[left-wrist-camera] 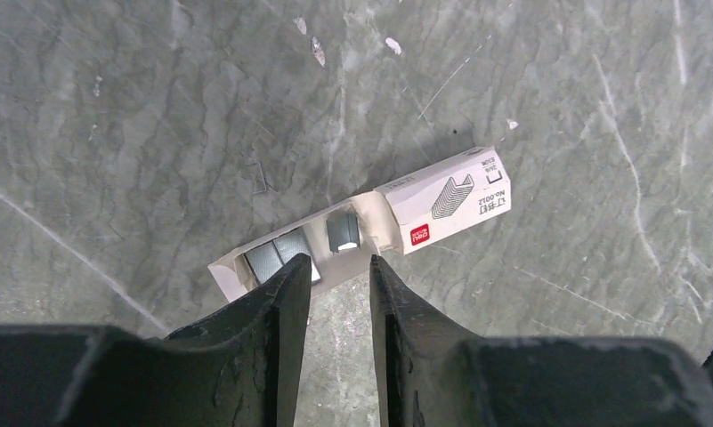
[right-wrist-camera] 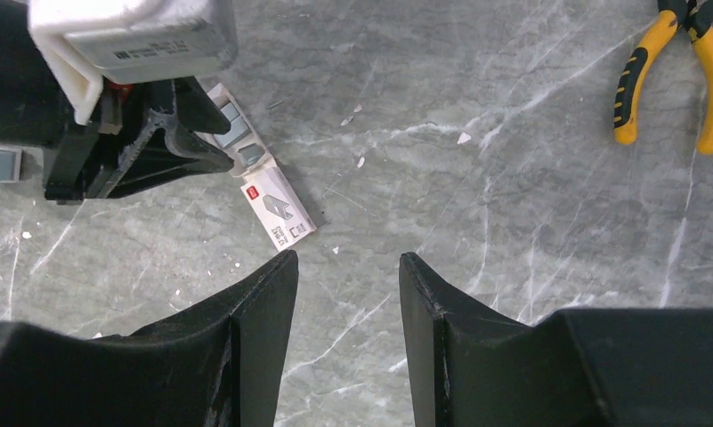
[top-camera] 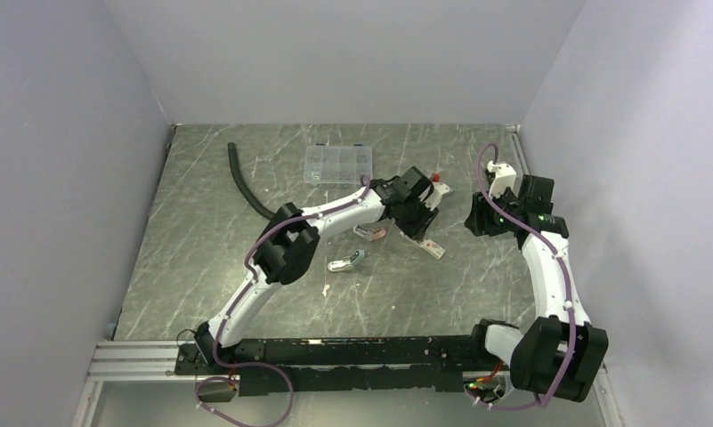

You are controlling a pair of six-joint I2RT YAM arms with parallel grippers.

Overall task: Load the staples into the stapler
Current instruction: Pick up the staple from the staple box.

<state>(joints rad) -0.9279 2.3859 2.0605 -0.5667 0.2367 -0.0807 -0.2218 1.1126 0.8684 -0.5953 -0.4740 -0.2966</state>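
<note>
— Where are the staples?

— The staples (left-wrist-camera: 277, 255) lie in a tray (left-wrist-camera: 232, 271) that sticks out of the white carton (left-wrist-camera: 441, 205). I see three small grey blocks there, two side by side and one apart. The carton lies flat on the table (left-wrist-camera: 112, 133).

— Why is your left gripper there?

— I have the left gripper (left-wrist-camera: 335, 280) right over the tray, tips pointing down, so it can drop onto one block. Its jaws are only a little apart, with nothing between them. I think a small gap suits such a thin thing.

— And the other one?

— The right gripper (right-wrist-camera: 348, 267) hangs off to the side, jaws apart and empty. I guess that is so the two don't bump.

— Where do the staples go?

— Into a stapler. A pink stapler (top-camera: 370, 232) and a blue stapler (top-camera: 346, 262) lie close by, to the left of the carton. I can't tell from here if either one is open.
</note>
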